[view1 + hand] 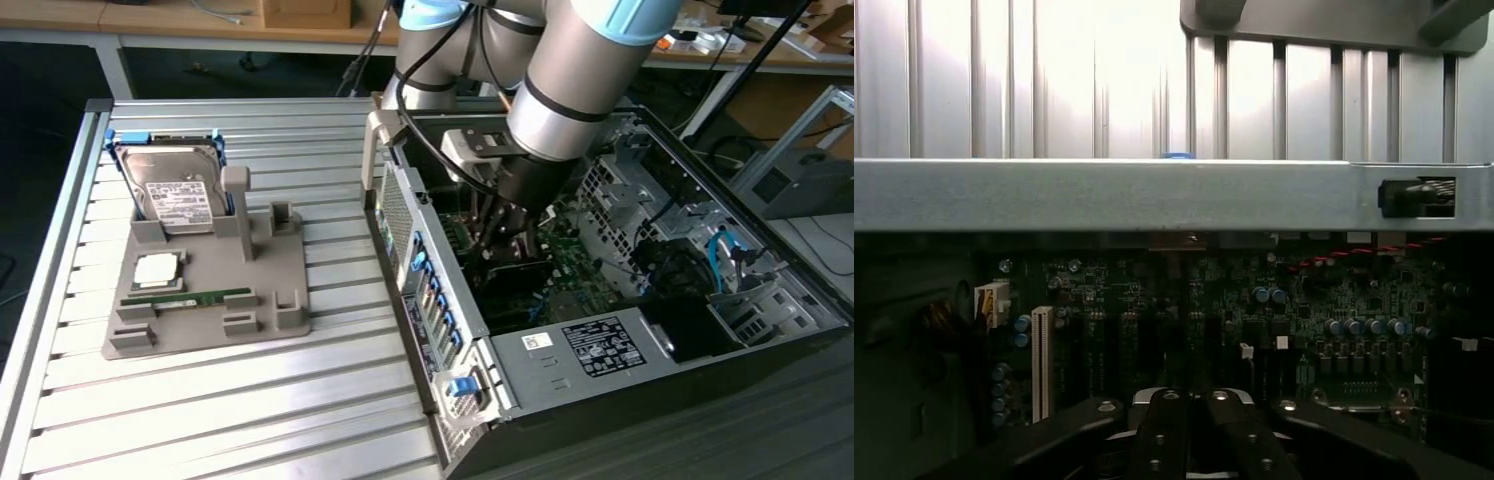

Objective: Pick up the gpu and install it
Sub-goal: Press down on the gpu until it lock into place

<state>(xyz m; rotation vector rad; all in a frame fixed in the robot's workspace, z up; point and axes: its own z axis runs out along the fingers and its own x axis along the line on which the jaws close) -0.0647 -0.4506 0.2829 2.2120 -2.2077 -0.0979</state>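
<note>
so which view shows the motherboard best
The wrist view: the motherboard faces the camera, slots and capacitors visible beyond the shut gripper. The exterior view gives a slanted glimpse of it inside the case, partly behind the arm.

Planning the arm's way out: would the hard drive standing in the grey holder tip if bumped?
Probably not easily: the hard drive stands on edge, but the grey holder has posts flanking its base. Its metal body looks rigid and dense, likely staying seated.

The arm (561, 110) is filling the open computer case (587, 350), hemmed by its metal wall (1114, 195) and the motherboard (1254, 310); slatted desk (240, 400) alongside is lying open.
</note>
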